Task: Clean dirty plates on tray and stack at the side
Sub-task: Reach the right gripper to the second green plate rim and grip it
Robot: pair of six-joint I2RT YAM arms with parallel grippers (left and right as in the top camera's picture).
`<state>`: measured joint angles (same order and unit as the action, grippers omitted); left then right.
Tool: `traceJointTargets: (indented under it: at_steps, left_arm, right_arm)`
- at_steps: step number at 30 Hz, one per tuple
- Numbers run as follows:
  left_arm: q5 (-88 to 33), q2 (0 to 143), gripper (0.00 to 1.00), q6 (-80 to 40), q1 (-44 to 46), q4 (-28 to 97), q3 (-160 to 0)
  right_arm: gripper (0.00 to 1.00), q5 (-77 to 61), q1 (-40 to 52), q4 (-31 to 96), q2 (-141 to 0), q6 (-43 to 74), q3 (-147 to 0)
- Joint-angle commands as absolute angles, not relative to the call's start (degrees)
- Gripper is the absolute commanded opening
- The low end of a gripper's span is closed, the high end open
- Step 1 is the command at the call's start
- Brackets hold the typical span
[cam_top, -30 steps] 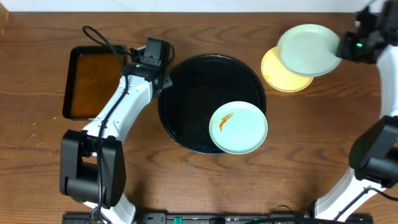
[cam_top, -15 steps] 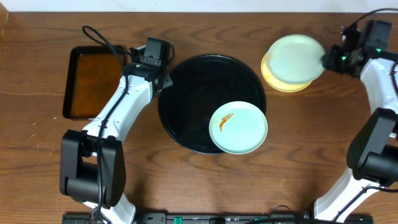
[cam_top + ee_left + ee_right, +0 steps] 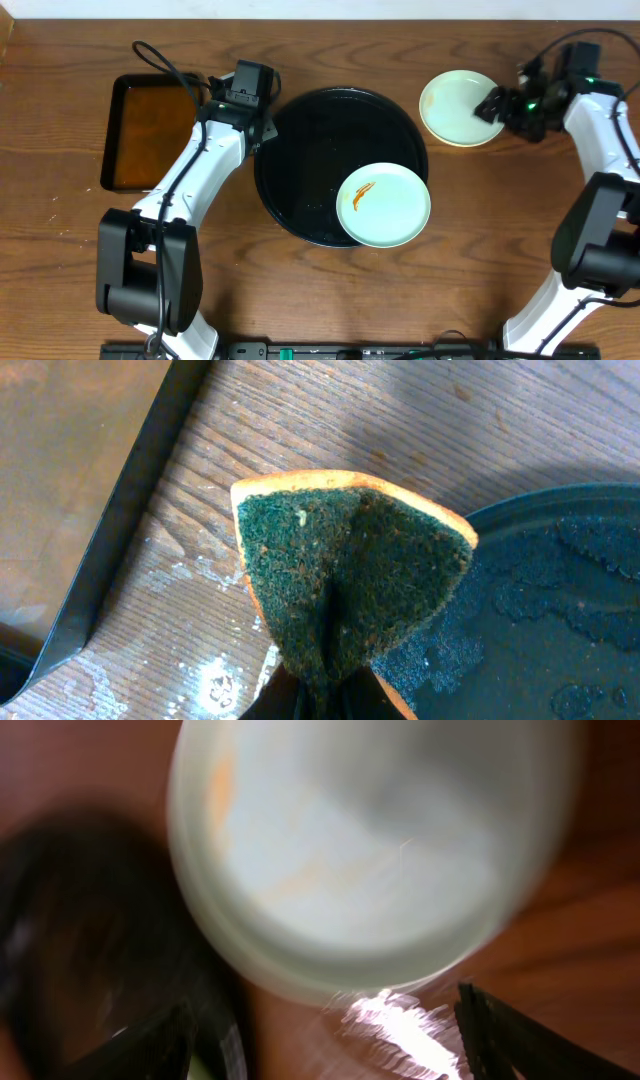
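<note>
Right gripper (image 3: 489,104) — spread wide — over stacked plates (image 3: 452,103).

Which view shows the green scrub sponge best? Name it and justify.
Left wrist: the sponge is at the centre of the frame, folded and pinched in the left end effector, by the tray rim. Overhead, the arm hides it. The right wrist view shows a blurred plate, no sponge.

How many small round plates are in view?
3. One pale mint-blue plate with an orange smear lies on the glossy round black tray; a second mint-blue plate is stacked on a pale yellow plate, only its rim showing, on the wooden table right of it.
</note>
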<state>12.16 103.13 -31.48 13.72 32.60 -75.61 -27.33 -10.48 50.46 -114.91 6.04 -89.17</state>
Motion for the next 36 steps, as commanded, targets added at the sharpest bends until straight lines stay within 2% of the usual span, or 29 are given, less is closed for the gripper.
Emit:
traceJointTargets:
  at_steps: [1, 3, 4, 5, 6, 11, 21, 28, 32, 36]
  left_arm:
    - [12.62, 102.98, 0.08, -31.97, 13.74, 32.49, -75.18]
    - [12.62, 102.98, 0.08, -31.97, 13.74, 32.51, -75.18]
    - [12.62, 102.98, 0.08, -31.97, 13.74, 32.51, -75.18]
    - [12.62, 102.98, 0.08, -31.99, 13.74, 32.49, -75.18]
    - [12.62, 102.98, 0.08, -31.99, 13.74, 32.42, -75.18]
    - [12.62, 102.98, 0.08, -31.99, 13.74, 32.36, -75.18]
    - [12.62, 102.98, 0.08, -31.97, 13.74, 32.34, -75.18]
    - [12.62, 102.98, 0.08, -31.99, 13.74, 32.27, -75.18]
    - [12.62, 102.98, 0.08, -31.99, 13.74, 32.01, -75.18]
    - [12.62, 102.98, 0.08, -31.99, 13.74, 31.31, -75.18]
  right_arm:
    - [0.82, -34.76, -6.48, 55.81, -113.97, 3.6, -89.23]
    - [0.8, -33.56, -4.19, 59.22, -113.95, 3.6, -89.23]
    - [0.84, -32.21, -2.96, 60.38, -113.95, 4.43, -89.23]
    - [0.98, -30.15, -1.8, 61.25, -113.97, 7.05, -89.23]
    - [0.99, -27.57, -0.73, 62.06, -113.97, 10.52, -89.23]
    - [0.99, -22.92, 4.12, 65.8, -113.95, 22.0, -89.23]
    - [0.99, -21.93, 9.32, 74.39, -112.75, 27.97, -89.12]
    - [0.99, -6.81, 11.11, 78.06, -104.6, 35.59, -88.88]
    - [0.99, -6.04, 12.08, 76.9, -100.18, 36.69, -84.47]
    - [0.99, -9.3, 14.59, 70.63, -98.89, 39.22, -75.16]
